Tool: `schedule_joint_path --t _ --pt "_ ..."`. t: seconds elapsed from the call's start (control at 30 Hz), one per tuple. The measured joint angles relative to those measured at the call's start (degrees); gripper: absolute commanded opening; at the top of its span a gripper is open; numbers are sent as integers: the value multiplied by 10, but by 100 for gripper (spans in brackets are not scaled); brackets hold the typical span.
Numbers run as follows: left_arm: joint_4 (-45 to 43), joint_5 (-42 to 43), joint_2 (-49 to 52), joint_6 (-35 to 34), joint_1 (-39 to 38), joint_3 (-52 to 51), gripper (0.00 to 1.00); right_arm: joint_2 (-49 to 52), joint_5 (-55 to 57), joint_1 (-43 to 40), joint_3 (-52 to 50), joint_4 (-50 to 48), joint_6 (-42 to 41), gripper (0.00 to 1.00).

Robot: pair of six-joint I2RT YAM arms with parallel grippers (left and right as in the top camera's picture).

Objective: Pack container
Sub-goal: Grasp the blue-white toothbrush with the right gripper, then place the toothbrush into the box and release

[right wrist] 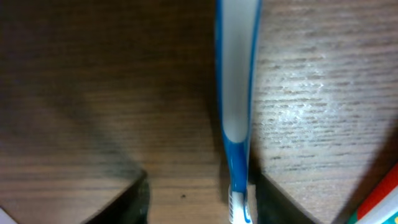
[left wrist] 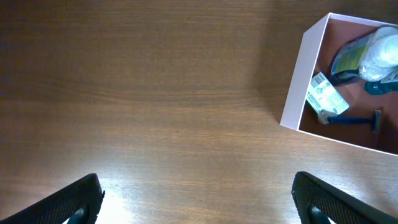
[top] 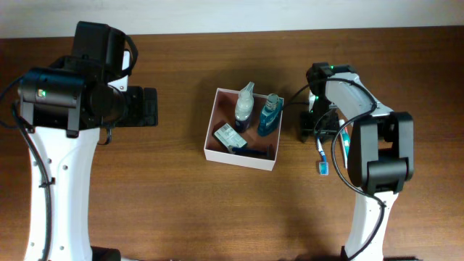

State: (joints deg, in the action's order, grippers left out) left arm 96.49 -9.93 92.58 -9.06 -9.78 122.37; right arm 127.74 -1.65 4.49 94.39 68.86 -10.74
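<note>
The container (top: 211, 136) is a square white box with a pinkish-brown inside at the table's middle; it also shows in the left wrist view (left wrist: 303, 78). It holds a clear bottle (top: 245, 106), a blue bottle (top: 268, 116), a small packet (top: 228, 135) and a dark blue razor (top: 254, 150). A blue and white toothbrush (top: 321, 154) lies on the table right of the container. My right gripper (top: 317, 129) is open and low over the toothbrush (right wrist: 236, 93), whose handle lies between the fingers (right wrist: 199, 205), close to the right one. My left gripper (top: 148, 107) is open and empty, left of the container (left wrist: 199, 208).
A red, white and green object (right wrist: 380, 198) shows at the lower right edge of the right wrist view. Bare wooden table (top: 181, 203) lies around the container. The right arm's base (top: 321, 260) stands right of the toothbrush.
</note>
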Motion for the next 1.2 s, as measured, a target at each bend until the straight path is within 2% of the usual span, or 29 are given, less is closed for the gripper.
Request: schedule_joint_path --t 0.03,0.07,0.13,0.4,0.5,0.63,0.8,0.87,0.97,1.07,1.2 --pt "0 0 0 0 0 0 99 -5 1 0 -9 -8 0 18" --pt "0 0 0 0 0 0 99 -10 3 0 -17 -14 0 11" --pt "0 0 0 0 0 0 99 -18 5 -1 -30 -20 -2 5" --pt "0 0 0 0 0 0 99 -34 0 -9 -47 -3 0 4" --pt "0 0 0 0 0 0 100 -71 0 -10 -50 10 0 4" --pt "0 0 0 0 0 0 99 -217 -2 16 -39 29 0 4" --pt "0 0 0 0 0 0 99 -371 -4 122 -20 21 16 4" --pt "0 0 0 0 0 0 99 -409 -8 188 -18 2 41 4" --pt "0 0 0 0 0 0 99 -414 -3 279 -17 -29 97 4" --pt "0 0 0 0 0 0 99 -393 19 321 -17 -50 149 4" --pt "0 0 0 0 0 0 99 -332 64 351 -17 -85 263 4"
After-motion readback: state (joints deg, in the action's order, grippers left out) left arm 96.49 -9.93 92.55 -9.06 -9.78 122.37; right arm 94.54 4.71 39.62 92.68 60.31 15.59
